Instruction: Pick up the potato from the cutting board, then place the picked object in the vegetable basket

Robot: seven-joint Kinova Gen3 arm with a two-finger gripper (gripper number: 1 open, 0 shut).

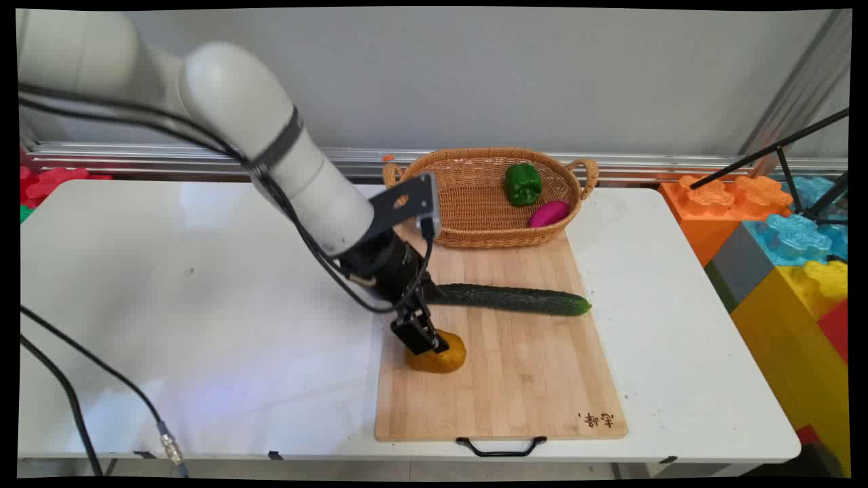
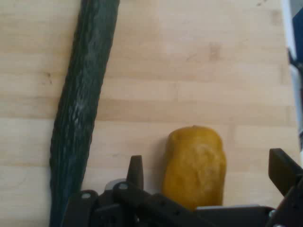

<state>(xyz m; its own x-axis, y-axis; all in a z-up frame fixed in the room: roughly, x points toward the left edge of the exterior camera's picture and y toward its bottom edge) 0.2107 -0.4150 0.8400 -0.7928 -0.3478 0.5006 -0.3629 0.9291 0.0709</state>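
A yellow-orange, potato-like lump (image 1: 444, 356) (image 2: 195, 165) lies on the left part of a wooden cutting board (image 1: 529, 386) (image 2: 189, 71). My gripper (image 1: 424, 339) (image 2: 210, 168) is low over the lump and open. One finger stands on each side of the lump, with a gap showing on both sides in the hand view. A long dark green cucumber (image 1: 508, 299) (image 2: 80, 118) lies across the board just beyond the gripper, apart from the lump.
A wicker basket (image 1: 488, 234) stands at the board's far end, holding a green pepper (image 1: 523, 183) and a magenta oval thing (image 1: 548, 213). Coloured foam blocks (image 1: 786, 251) and black tripod legs (image 1: 780, 146) stand to the right of the table. A black cable (image 1: 102, 373) crosses the table's front left.
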